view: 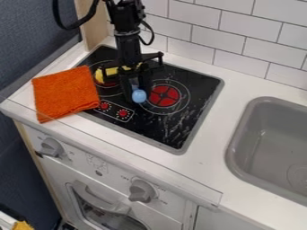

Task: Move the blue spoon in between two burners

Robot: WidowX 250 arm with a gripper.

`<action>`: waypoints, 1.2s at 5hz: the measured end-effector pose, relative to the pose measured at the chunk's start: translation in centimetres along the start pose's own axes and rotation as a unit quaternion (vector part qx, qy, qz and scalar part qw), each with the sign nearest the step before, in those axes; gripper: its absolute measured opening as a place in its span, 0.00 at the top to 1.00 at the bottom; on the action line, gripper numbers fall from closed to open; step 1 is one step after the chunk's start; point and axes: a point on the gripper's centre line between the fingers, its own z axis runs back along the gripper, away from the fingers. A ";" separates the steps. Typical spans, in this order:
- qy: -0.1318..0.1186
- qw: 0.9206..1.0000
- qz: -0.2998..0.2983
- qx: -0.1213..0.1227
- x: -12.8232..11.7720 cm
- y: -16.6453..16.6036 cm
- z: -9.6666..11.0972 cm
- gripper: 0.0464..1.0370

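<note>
Well inside the stovetop edge (207,110), the gripper (135,91) holds the blue spoon (139,96).

From here I see an orange cloth (64,93) lying flat on the white counter (221,134), with a yellow thing (110,71), partly hidden, just beside it. Over to the right, a grey sink (235,152) sits below white wall tiles (243,33). Down the front are two grey knobs (142,191), one well apart from the other, above an oven door (99,202)

Glossy black stove (180,130), fuzzy orange cloth (64,92), smooth grey sink (239,148)
</note>
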 end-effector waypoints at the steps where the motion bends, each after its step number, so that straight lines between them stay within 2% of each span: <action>1: -0.006 1.000 0.014 0.007 1.2 0.1 0.0 0.67; 3: -0.024 0.999 0.024 0.009 3.3 -0.1 0.8 0.67; 4: -0.042 0.998 0.037 0.007 4.3 0.2 1.6 0.67; 5: -0.044 0.998 0.032 0.011 4.3 0.4 1.4 0.67; 6: -0.032 0.999 0.000 0.026 2.9 0.0 -0.2 0.67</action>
